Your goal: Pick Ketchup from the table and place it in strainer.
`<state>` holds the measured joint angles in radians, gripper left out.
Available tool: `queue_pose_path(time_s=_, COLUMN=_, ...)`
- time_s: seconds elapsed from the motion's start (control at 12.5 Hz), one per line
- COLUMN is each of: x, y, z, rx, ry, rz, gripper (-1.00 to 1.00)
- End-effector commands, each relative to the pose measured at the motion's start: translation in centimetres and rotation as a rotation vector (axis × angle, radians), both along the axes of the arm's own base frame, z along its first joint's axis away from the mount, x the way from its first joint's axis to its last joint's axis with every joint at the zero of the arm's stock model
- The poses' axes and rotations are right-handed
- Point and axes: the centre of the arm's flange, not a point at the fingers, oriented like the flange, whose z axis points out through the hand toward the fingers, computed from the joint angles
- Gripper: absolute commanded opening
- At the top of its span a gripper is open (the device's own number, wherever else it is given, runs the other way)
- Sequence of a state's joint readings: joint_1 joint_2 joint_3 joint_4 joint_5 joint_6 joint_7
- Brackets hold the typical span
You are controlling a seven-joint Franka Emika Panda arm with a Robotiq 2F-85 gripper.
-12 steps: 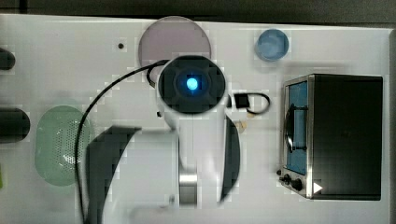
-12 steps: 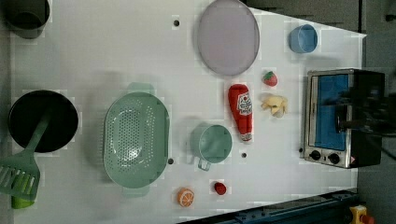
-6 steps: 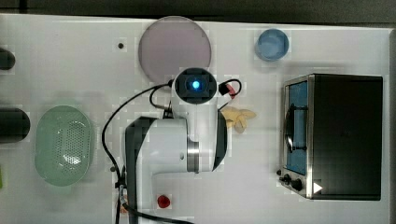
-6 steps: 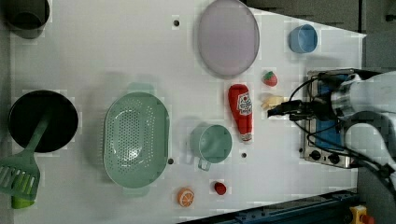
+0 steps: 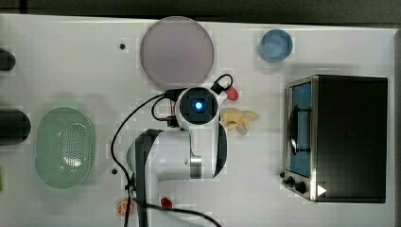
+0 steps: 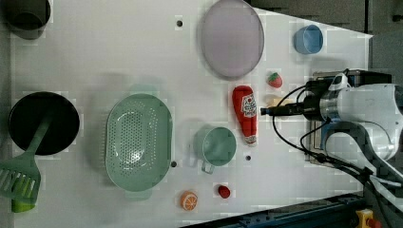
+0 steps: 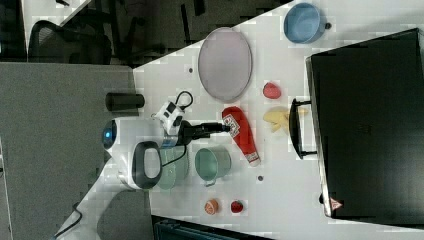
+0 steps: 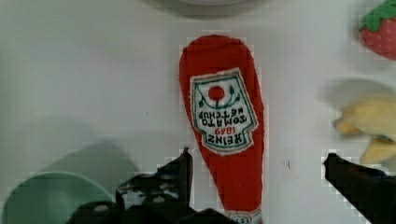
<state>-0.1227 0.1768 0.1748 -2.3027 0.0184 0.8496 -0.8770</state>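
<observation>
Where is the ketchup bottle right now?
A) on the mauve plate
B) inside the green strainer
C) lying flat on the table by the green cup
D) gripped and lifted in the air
C: the Ketchup lies flat on the white table, just beside the green cup, apart from the strainer.

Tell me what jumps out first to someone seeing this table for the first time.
The white robot arm reaches in from the left view's right, its open gripper above the red Ketchup bottle lying flat mid-table, one finger either side of the bottle's narrow end. Next comes the pale green strainer, empty, toward the left view's left, with a green cup between it and the bottle. A mauve plate lies beyond the bottle's wide end.
</observation>
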Motion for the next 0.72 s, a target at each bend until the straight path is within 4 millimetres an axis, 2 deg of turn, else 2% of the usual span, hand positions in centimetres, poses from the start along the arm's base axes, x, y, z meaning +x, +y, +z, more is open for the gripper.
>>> queue_pose_path(time_s=0.08, x=-1.0, y=0.3, z=-4.6, rx=0.022, ry=0.012, rz=0.073, gripper=1.0)
queue_pose_path(time_s=0.48, x=-2.1, y=0.2, z=-10.5, rx=0.037, ry=0.009, rz=0.06, gripper=1.0)
queue_pose_path(time_s=0.56, x=-2.2, y=0.2, z=-11.3, rx=0.04, ry=0.007, rz=0.058, gripper=0.93)
queue_pose_path(time_s=0.72, x=-2.0, y=0.3, z=-11.5, rx=0.041, ry=-0.004, rz=0.058, gripper=0.43)
